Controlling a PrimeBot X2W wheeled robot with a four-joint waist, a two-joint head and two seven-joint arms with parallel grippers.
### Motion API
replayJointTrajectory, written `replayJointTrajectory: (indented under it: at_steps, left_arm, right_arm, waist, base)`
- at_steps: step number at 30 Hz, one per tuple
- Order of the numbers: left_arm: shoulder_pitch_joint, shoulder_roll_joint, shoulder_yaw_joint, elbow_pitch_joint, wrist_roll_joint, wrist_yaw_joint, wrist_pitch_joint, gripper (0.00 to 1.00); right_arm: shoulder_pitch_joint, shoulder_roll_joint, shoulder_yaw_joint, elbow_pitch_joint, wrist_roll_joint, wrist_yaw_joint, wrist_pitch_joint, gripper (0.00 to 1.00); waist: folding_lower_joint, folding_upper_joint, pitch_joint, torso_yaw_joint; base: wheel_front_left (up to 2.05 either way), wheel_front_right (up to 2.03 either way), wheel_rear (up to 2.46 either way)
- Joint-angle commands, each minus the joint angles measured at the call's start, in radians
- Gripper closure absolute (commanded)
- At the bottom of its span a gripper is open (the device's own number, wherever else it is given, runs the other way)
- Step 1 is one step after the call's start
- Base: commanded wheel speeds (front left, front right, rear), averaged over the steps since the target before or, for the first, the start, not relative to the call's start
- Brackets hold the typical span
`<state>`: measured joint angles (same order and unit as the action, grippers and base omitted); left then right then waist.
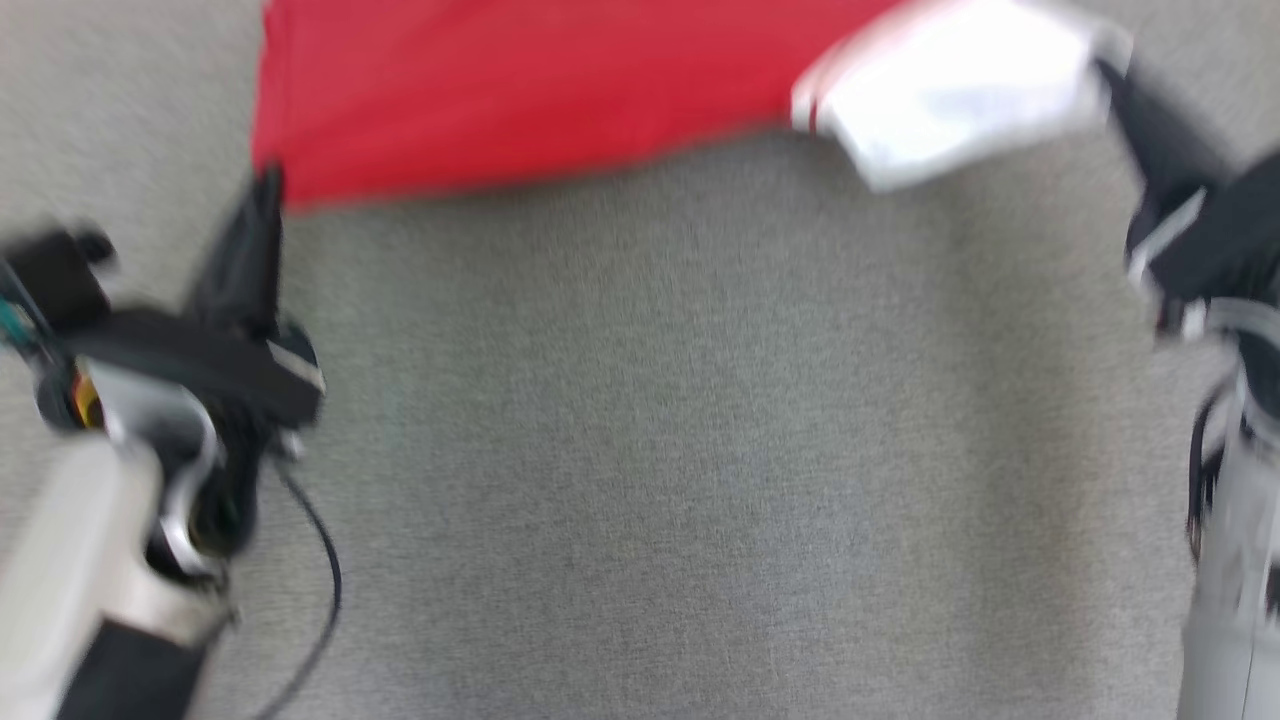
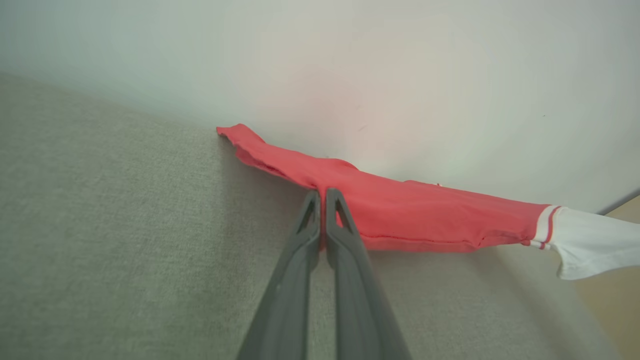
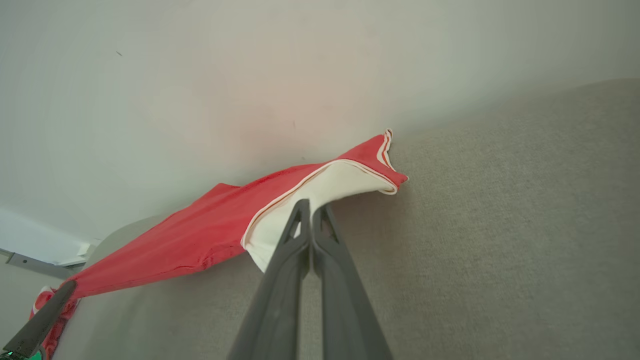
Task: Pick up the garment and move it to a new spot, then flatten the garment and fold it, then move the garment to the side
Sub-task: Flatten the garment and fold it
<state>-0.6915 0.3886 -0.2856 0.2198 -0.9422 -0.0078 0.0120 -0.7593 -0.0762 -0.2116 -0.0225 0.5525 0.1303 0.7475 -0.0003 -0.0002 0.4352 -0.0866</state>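
The garment (image 1: 520,90) is red with a white sleeve (image 1: 950,100) edged in red stripes, and it stretches across the top of the blurred head view over a grey fabric surface (image 1: 660,450). My left gripper (image 1: 268,190) is shut on the red hem at the garment's left corner; the left wrist view shows its closed fingers pinching the red cloth (image 2: 410,215). My right gripper (image 1: 1110,75) is shut on the white sleeve; in the right wrist view the closed fingers bite into the white cloth (image 3: 325,192). The garment hangs taut between both grippers.
A pale wall (image 2: 400,75) rises just behind the grey surface. At the left wrist view's right edge there is a strip of tan floor (image 2: 615,280). A black cable (image 1: 320,560) trails from my left arm.
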Motion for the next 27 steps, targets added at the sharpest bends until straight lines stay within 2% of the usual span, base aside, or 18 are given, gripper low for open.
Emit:
replayJointTrajectory:
  at_steps: [1, 2, 6, 9, 13, 21, 27]
  left_arm:
    - [0.08, 0.002, -0.015, 0.009, 0.013, 0.012, -0.017, 1.0]
    - [0.08, 0.002, -0.015, 0.009, 0.013, 0.012, -0.017, 1.0]
    - [0.194, -0.012, -0.055, 0.013, 0.044, 0.013, -0.052, 1.0]
    - [0.298, -0.034, -0.065, 0.026, 0.047, 0.035, -0.102, 1.0]
    - [0.389, -0.061, -0.077, 0.047, 0.049, 0.05, -0.147, 1.0]
    - [0.516, -0.099, -0.099, 0.09, 0.056, 0.072, -0.203, 1.0]
    - [0.581, -0.096, -0.114, 0.096, 0.07, 0.097, -0.218, 1.0]
  right_arm:
    - [0.102, 0.008, -0.008, -0.065, -0.023, 0.001, 0.064, 1.0]
    - [0.102, 0.008, -0.008, -0.065, -0.023, 0.001, 0.064, 1.0]
    - [0.27, 0.015, -0.021, -0.144, -0.054, 0.001, 0.162, 1.0]
    - [0.415, 0.018, -0.04, -0.176, -0.095, 0.001, 0.229, 1.0]
    - [0.534, 0.019, -0.048, -0.185, -0.12, 0.001, 0.272, 1.0]
    - [0.72, 0.013, -0.04, -0.209, -0.137, 0.001, 0.387, 1.0]
    - [0.827, 0.007, -0.058, -0.249, -0.113, 0.001, 0.46, 1.0]
  waist:
    - [0.0003, 0.0002, -0.143, 0.026]
    - [0.0003, 0.0002, -0.143, 0.026]
    - [0.0003, 0.0002, -0.19, 0.035]
    - [0.0003, 0.0002, -0.224, 0.048]
    - [0.0003, 0.0002, -0.252, 0.056]
    - [0.0003, 0.0002, -0.294, 0.057]
    - [0.0003, 0.0002, -0.311, 0.061]
  base:
    - [0.0, 0.0, 0.0]
    - [0.0, 0.0, 0.0]
    - [0.0, 0.0, 0.0]
    - [0.0, 0.0, 0.0]
    - [0.0, 0.0, 0.0]
    - [0.0, 0.0, 0.0]
    - [0.0, 0.0, 0.0]
